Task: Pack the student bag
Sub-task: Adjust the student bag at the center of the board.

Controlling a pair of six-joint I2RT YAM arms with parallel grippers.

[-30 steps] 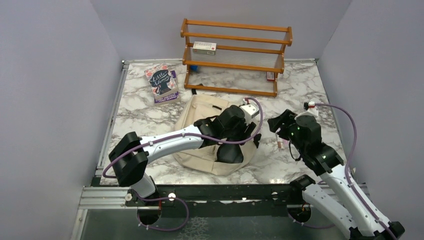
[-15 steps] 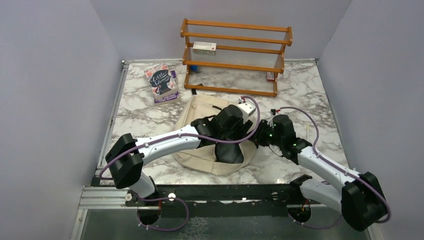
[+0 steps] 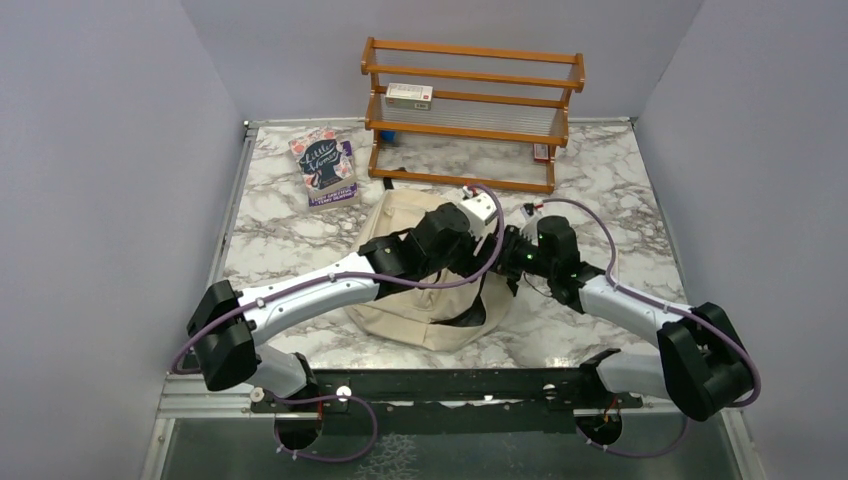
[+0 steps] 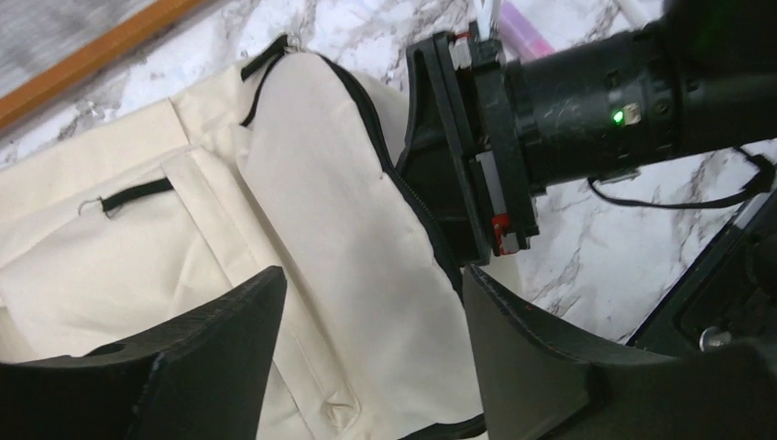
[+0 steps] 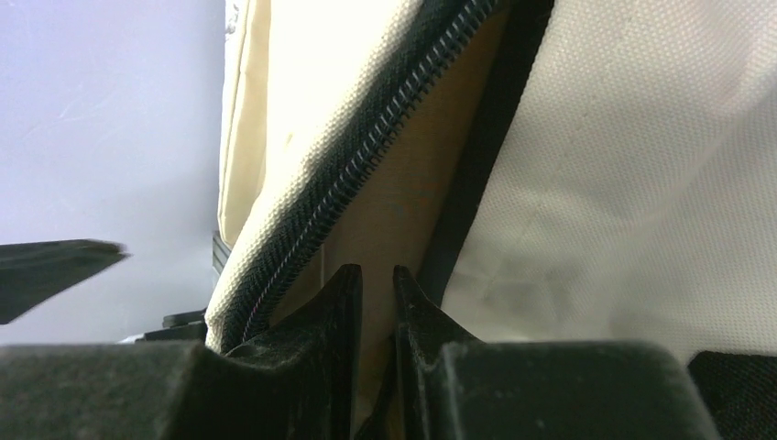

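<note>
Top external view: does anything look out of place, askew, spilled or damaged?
Nothing spilled or damaged. The student bag lies crumpled, its zipper edge pinched in the right gripper. The book lies tilted left of the wooden rack.

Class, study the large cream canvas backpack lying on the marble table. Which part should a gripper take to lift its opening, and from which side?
Take the thin zippered rim of the cream canvas backpack, coming in from the robot's right. That edge stands up as a narrow flap on the bag's right side, thin enough to pinch between two fingers. The right gripper pinches it there.
</note>
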